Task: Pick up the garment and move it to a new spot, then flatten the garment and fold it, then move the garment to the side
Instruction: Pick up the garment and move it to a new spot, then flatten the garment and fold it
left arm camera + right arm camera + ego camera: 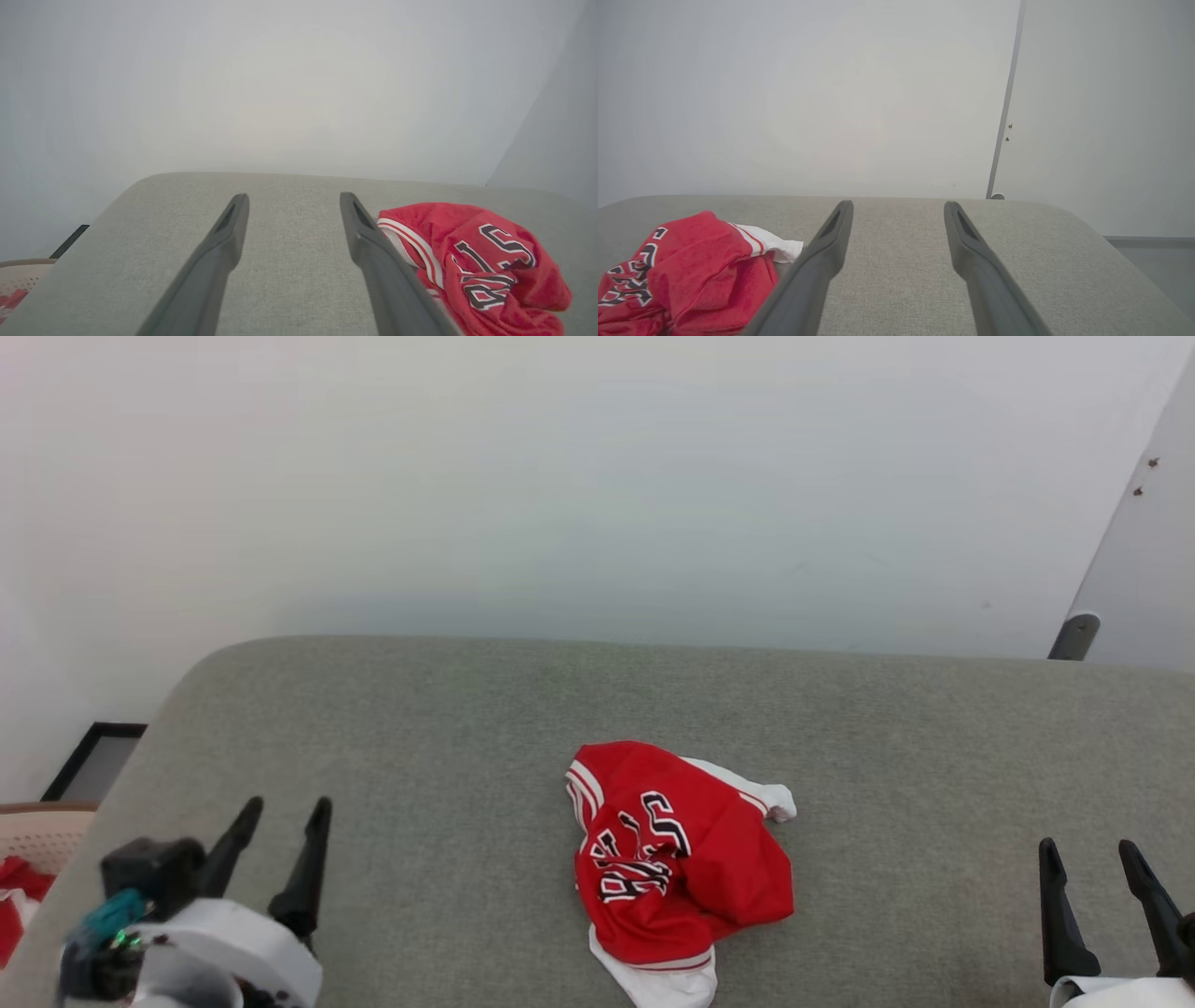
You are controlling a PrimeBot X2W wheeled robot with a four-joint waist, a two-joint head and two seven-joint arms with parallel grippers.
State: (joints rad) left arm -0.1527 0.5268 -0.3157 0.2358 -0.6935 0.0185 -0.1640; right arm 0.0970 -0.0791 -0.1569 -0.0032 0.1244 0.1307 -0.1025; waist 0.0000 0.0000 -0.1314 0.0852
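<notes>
- The small red jersey-style shirt with white sleeves, striped trim and black lettering (677, 863) lies crumpled in a heap on the grey fabric-covered padded surface (420, 737). It sits near the front edge and about midway across.
- The heap is somewhat longer from far to near than across. The striped neck trim is at the far left, white cloth spills out at the near end, and one white sleeve pokes out at the far right.
- It lies between the two arms and well apart from both, so neither is clearly the nearer.
- The left gripper (287, 807) sits at the lower left with its two long dark fingers spread apart and nothing between them. They point away from the robot and lean slightly right.
- In the left wrist view the left gripper (293, 198) looks along bare cloth, and the shirt (472, 261) sits off to the right, partly hidden behind the right-hand finger.
- The right gripper (1088, 847) sits at the lower right, fingers likewise apart and empty, pointing away and leaning slightly left.
- In the right wrist view the right gripper (897, 205) also faces bare surface, with the shirt (686, 270) low on the left, beyond the left-hand finger.
- As I judge it, either arm must swing inward toward the middle before any pinch. The pick-up has not begun.
</notes>
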